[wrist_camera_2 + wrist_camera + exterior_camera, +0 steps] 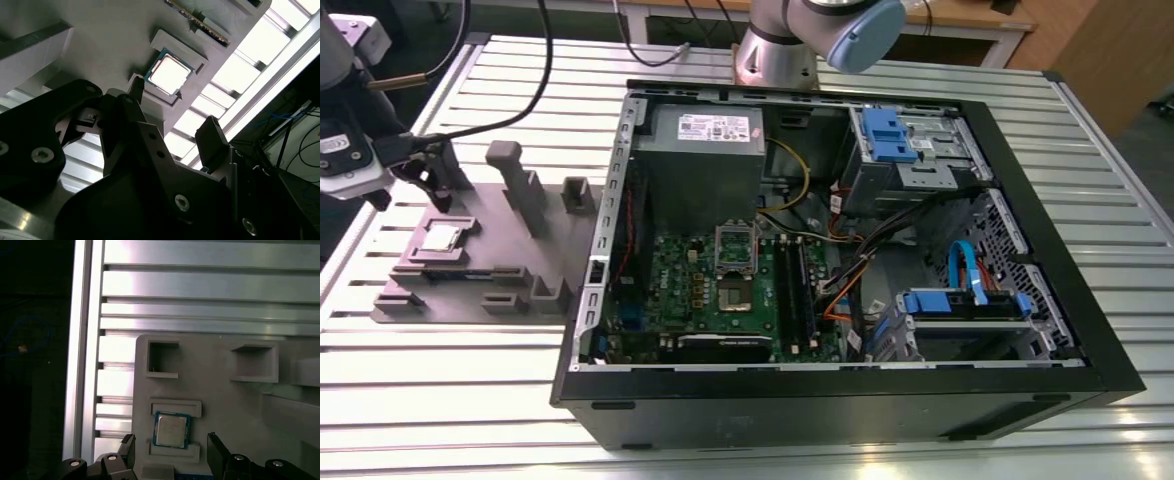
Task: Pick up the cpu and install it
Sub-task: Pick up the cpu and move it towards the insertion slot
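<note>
Two fingers (128,449) spread wide, nothing between them yet: my hand (420,190) is open and hovers over the grey holder block (480,290), which sits near the worktop (454,420) edge on the exterior view's left. The cpu (443,237) lies flat in its square nest on that block, shiny top up, and I am not touching it.

Both wrist views show the line-up. In the first wrist view the cpu (171,430) sits squarely between my two fingertips, with my hand (171,440) centred on it. In the second wrist view the cpu (170,75) gleams just beyond my hand (175,104), and there is a clear gap between us.

Raised lips guard two opposite sides of the nest. My fingers line up with the other two sides, the free ones — that looks like the right approach. To do this well, I reckon I should keep level and come straight down. The fingers should meet the chip's edges rather than its top, and the pinch should be light and even so the chip doesn't tilt or catch on those lips.

Well apart from all this, the open computer case (854,410) fills the middle of the worktop. Its green motherboard (720,290) lies inside, with the silver socket (736,250) on it. The socket looks open from here.
</note>
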